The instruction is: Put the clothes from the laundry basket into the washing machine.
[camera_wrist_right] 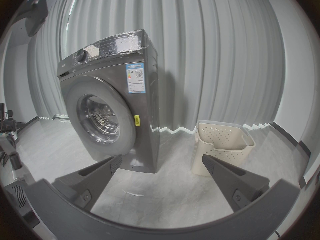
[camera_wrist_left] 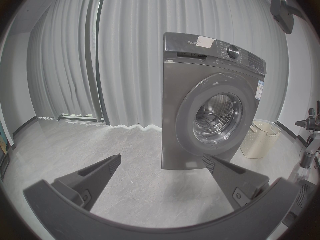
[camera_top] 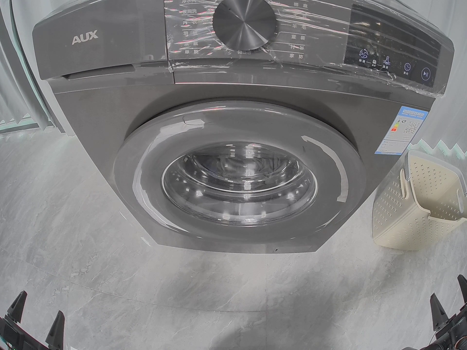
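grey floor [camera_top: 146, 278] | washing machine [camera_top: 233, 93] door closed | laundry basket [camera_top: 423, 205] just beside it | left gripper [camera_wrist_left: 161, 155], right gripper [camera_wrist_right: 161, 155] spread wide

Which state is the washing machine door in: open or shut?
Shut. The washing machine door lies flush against the front panel in all three views, with no gap at its rim.

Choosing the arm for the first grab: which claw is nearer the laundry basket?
Right. The right claw is low in front of the laundry basket, right of the washing machine; the left claw is across at the machine's left side.
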You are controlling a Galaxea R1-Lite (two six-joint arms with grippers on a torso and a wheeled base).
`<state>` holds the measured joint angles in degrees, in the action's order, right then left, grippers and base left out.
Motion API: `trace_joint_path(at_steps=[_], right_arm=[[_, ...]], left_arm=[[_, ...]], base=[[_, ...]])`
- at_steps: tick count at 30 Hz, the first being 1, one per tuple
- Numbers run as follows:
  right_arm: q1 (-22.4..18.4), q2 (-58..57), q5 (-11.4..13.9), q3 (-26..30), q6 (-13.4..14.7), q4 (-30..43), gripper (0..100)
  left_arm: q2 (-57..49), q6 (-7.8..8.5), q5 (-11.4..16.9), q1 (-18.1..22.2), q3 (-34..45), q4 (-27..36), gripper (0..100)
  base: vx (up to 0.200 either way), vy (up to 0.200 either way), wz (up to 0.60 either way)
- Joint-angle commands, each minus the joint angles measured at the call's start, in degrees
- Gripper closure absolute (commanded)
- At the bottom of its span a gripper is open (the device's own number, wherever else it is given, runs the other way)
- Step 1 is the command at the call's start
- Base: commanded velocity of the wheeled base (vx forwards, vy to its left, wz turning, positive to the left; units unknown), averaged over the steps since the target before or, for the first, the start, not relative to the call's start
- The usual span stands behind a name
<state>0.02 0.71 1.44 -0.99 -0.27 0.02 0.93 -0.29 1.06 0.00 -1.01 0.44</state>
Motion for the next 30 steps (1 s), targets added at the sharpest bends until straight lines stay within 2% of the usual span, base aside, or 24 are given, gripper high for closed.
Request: trace_joint_path(at_steps=[1, 5, 10, 19, 21, 30], right_arm=[[-0.2, -0.27, 1.11, 0.9, -0.7, -0.02, 0], [-0.11, -0.27, 0.85, 0.99, 0.18, -0.02, 0], [-0.11, -0.27, -1.0, 0.99, 0.18, 0.06, 0], [-0.02, -0.27, -1.09, 0.9, 0.71, -0.02, 0], [-0.02, -0.27, -1.09, 0.9, 0.53, -0.02, 0], [-0.02, -0.27, -0.82, 0.9, 0.44, -0.02, 0]], left_arm=[[-0.93, -0.06, -0.01, 0.0, 0.84, 0.0, 0], [-0.93, -0.15, -0.01, 0.0, 0.84, 0.0, 0], [-0.93, -0.32, -0.01, 0.0, 0.84, 0.0, 0], [-0.93, -0.85, -0.36, 0.0, 0.84, 0.0, 0], [-0.93, 0.12, -0.45, 0.09, 0.84, -0.18, 0], [-0.93, 0.12, -0.45, 0.09, 0.92, -0.18, 0]], base=[[0.0, 0.0, 0.0], [0.0, 0.0, 0.0], [0.0, 0.0, 0.0], [0.0, 0.0, 0.0], [0.0, 0.0, 0.0], [0.0, 0.0, 0.0]])
